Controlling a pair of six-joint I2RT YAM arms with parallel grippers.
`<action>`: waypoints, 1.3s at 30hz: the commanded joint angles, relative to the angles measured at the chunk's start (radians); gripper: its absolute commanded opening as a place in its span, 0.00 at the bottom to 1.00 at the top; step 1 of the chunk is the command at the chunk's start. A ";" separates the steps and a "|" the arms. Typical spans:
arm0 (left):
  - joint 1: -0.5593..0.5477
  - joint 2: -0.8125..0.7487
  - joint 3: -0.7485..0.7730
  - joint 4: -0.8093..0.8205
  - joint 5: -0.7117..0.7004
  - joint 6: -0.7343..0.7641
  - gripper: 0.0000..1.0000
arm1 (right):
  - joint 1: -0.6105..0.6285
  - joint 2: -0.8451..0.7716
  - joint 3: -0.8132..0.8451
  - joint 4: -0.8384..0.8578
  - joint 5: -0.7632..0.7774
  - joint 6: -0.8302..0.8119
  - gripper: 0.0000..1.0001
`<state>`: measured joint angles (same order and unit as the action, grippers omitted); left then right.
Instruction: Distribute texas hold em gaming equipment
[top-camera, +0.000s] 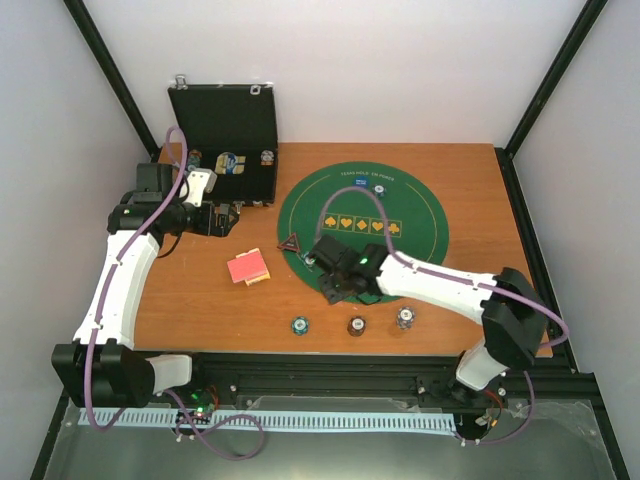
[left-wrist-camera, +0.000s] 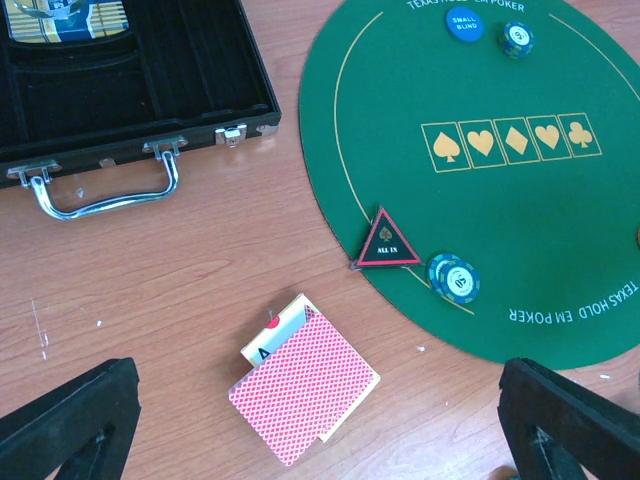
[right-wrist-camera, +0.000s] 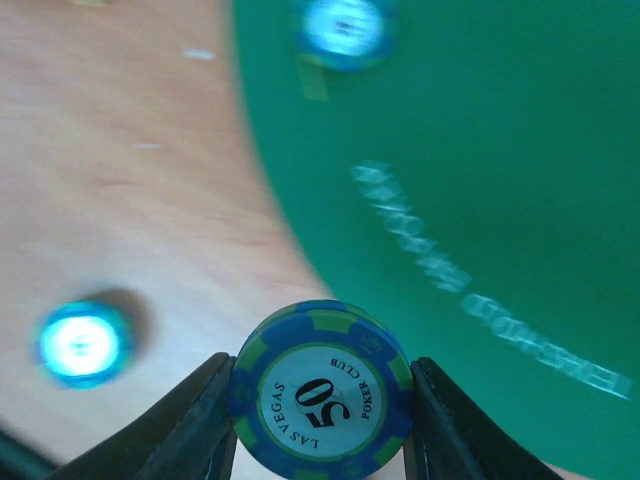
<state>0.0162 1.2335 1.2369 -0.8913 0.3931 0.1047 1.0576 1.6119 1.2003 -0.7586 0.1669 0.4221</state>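
Blue chip (right-wrist-camera: 320, 390), green stripes, white centre, "50".

Triangle marker (left-wrist-camera: 388, 240) at left rim of mat (left-wrist-camera: 520, 220), cards (left-wrist-camera: 305, 392) on table (left-wrist-camera: 200, 280) beside.

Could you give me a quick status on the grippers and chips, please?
Right gripper shut on blue 50 chip, over the mat edge. Left gripper open above red-backed cards. All-in marker and chip stack nearby, not blocking.
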 joint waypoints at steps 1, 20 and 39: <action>0.005 -0.023 0.016 -0.019 0.006 -0.005 1.00 | -0.163 -0.077 -0.132 -0.014 0.037 -0.037 0.15; 0.006 -0.017 0.027 -0.023 0.016 -0.004 1.00 | -0.469 -0.028 -0.301 0.145 -0.010 -0.091 0.16; 0.006 -0.024 0.026 -0.026 0.015 0.002 1.00 | -0.481 -0.048 -0.314 0.140 -0.003 -0.082 0.62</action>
<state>0.0162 1.2324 1.2369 -0.8928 0.3943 0.1051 0.5865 1.6028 0.8616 -0.6018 0.1440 0.3401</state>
